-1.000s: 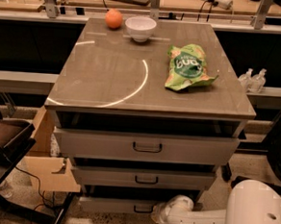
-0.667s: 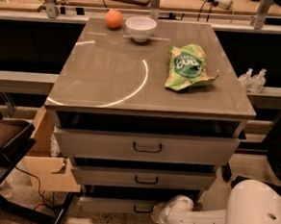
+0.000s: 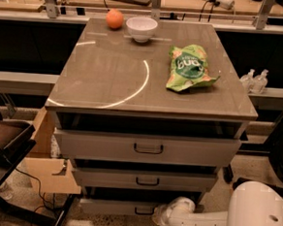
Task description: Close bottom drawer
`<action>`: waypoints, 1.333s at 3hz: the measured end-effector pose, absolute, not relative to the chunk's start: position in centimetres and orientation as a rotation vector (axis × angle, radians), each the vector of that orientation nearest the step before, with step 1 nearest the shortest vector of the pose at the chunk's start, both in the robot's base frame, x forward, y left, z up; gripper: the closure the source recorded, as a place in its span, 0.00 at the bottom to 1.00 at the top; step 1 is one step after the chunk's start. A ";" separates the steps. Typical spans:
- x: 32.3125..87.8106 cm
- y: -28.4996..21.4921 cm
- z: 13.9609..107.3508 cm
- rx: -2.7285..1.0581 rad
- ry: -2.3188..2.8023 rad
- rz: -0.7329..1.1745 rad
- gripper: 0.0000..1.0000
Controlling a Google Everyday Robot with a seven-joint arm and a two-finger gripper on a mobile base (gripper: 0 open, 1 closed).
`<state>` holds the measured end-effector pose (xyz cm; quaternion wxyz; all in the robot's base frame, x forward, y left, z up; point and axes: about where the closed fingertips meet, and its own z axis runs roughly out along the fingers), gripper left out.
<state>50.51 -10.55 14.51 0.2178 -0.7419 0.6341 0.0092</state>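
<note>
The bottom drawer (image 3: 108, 207) is the lowest, narrowest grey front of the cabinet, with a small black loop handle (image 3: 144, 211). A dark gap shows above its front. My white arm reaches in from the lower right. The gripper (image 3: 159, 215) sits low against the drawer front, just right of the handle. Its tip is hidden behind the rounded white wrist (image 3: 179, 211).
Above are the middle drawer (image 3: 146, 180) and the widest top drawer (image 3: 147, 148). On the cabinet top lie an orange (image 3: 114, 19), a white bowl (image 3: 141, 27) and a green chip bag (image 3: 189, 67). A cardboard box (image 3: 47, 169) and a dark chair (image 3: 3, 139) stand at left.
</note>
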 end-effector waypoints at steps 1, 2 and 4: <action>50.5 -10.6 14.5 -2.054 1.756 0.025 1.00; 50.5 -10.6 14.5 -2.054 1.756 0.025 1.00; 50.5 -10.6 14.5 -2.055 1.756 0.026 1.00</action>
